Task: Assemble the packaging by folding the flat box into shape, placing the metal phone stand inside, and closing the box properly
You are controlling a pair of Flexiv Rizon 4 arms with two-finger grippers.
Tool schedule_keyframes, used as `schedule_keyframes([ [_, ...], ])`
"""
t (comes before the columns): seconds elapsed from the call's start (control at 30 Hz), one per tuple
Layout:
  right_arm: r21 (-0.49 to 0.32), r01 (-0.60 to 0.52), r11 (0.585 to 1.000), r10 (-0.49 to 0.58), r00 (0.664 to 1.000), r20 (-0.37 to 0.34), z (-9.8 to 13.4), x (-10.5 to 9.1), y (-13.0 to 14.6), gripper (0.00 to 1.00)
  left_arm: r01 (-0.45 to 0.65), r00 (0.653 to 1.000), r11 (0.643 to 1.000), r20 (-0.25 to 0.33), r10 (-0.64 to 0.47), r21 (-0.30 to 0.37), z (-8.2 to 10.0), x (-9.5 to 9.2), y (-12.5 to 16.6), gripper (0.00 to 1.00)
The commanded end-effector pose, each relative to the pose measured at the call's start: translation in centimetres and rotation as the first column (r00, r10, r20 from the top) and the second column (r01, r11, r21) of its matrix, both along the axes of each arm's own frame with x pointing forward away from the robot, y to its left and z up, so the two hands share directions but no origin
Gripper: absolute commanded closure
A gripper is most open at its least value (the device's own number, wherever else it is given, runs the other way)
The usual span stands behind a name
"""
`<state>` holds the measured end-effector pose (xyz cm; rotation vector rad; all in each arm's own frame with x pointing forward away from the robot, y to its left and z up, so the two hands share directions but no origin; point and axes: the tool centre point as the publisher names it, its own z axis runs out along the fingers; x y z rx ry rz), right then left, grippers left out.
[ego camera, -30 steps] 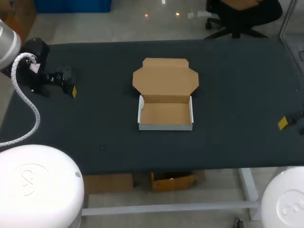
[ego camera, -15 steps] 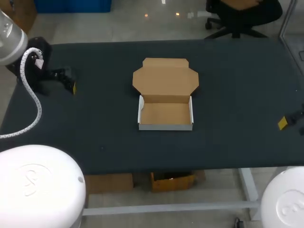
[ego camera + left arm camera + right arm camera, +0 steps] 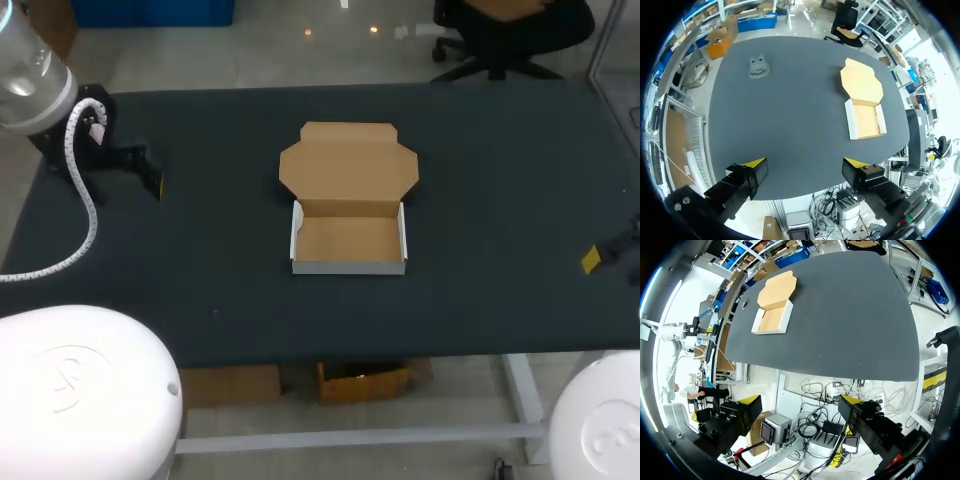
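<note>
Box (image 3: 348, 236) sits folded at the middle of the desk (image 3: 500, 200), lid open, empty. Loading seems next: the left end effector (image 3: 804, 163), spread wide like the right end effector (image 3: 800, 400), should fetch the phone stand (image 3: 759, 66) near a corner.

A: Note the left arm (image 3: 30, 80).
B: Silver-grey rounded link, black wrist, white ribbed hose (image 3: 78, 205) looping off it.
A: Bases?
B: Two white domes (image 3: 85, 385), faint embossed mark on each.
A: Jaws?
B: Black blocks, yellow tips (image 3: 754, 163), round screw heads (image 3: 678, 205) in the housing.
</note>
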<state>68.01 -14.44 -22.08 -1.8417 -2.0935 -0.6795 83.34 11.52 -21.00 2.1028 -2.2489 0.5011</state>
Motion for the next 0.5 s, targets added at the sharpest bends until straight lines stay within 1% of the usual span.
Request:
schedule_keyframes([
  [0.03,0.002,-0.001,1.0,0.001,1.0,-0.009,-0.2,0.4,0.0,0.0,-0.018,0.999,1.0,-0.036,0.018,0.014,-1.0,1.4,0.2,0.0],
  [0.3,0.001,-0.001,1.0,0.001,1.0,-0.012,-0.2,0.4,0.1,0.0,-0.082,0.993,0.996,-0.087,0.085,0.032,-2.9,2.9,1.5,0.0],
  [0.43,0.001,-0.001,1.0,0.001,1.0,-0.012,-0.2,0.4,0.1,0.0,-0.11,0.987,0.993,-0.117,0.113,0.036,-4.4,3.7,1.9,0.0],
  [0.5,0.001,-0.001,1.0,0.001,1.0,-0.012,-0.2,0.4,0.1,0.0,-0.127,0.983,0.991,-0.129,0.132,0.05,-5.1,4.2,2.0,0.0],
])
